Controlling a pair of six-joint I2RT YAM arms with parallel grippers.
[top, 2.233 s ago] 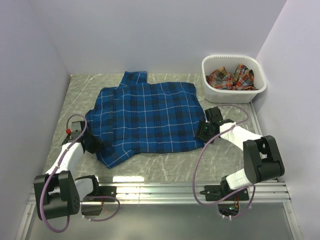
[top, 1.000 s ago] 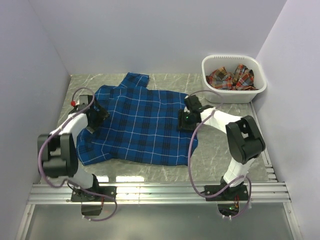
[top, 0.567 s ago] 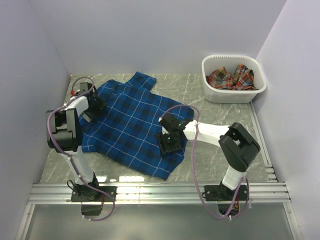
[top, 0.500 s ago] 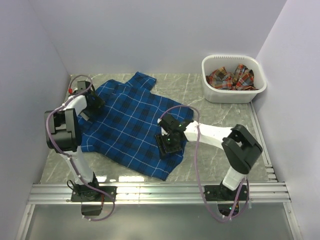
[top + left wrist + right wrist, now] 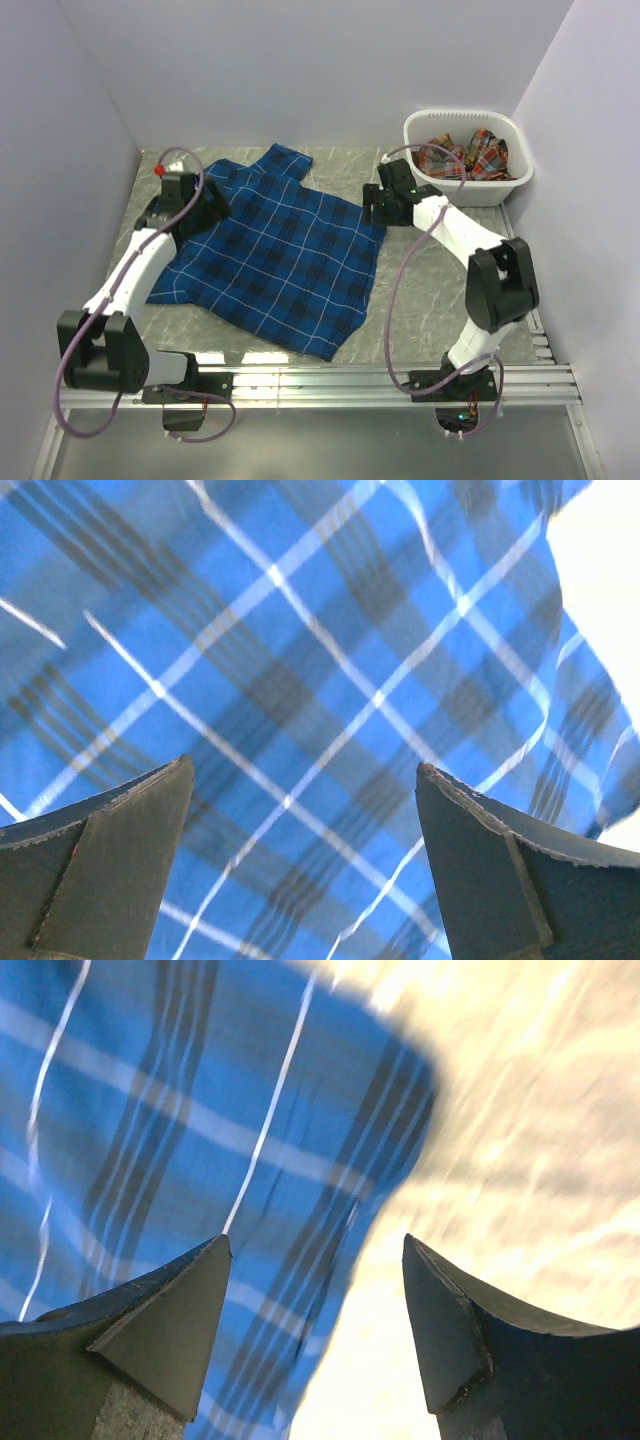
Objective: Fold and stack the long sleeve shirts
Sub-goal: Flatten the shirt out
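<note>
One long sleeve shirt, royal blue plaid (image 5: 275,250), lies spread flat and turned diagonally on the marble table, its collar end toward the back. My left gripper (image 5: 203,203) hovers open over its upper left part; in the left wrist view only blue plaid cloth (image 5: 320,660) shows between the fingertips (image 5: 150,810). My right gripper (image 5: 373,208) stands open over the shirt's upper right corner, the cloth edge (image 5: 300,1160) and bare table (image 5: 520,1140) below it. Nothing is held. The red-orange plaid shirt (image 5: 462,155) lies bunched in the white basket.
The white plastic basket (image 5: 466,188) stands at the back right, close to my right arm. Bare marble table (image 5: 440,290) lies right of the blue shirt. A metal rail (image 5: 320,380) runs along the near edge. Walls close in on three sides.
The right gripper has swung from the shirt's lower right side up to its upper right corner. The left gripper shifted up and toward the back. Both jaws opened wider. The shirt lies as before.
</note>
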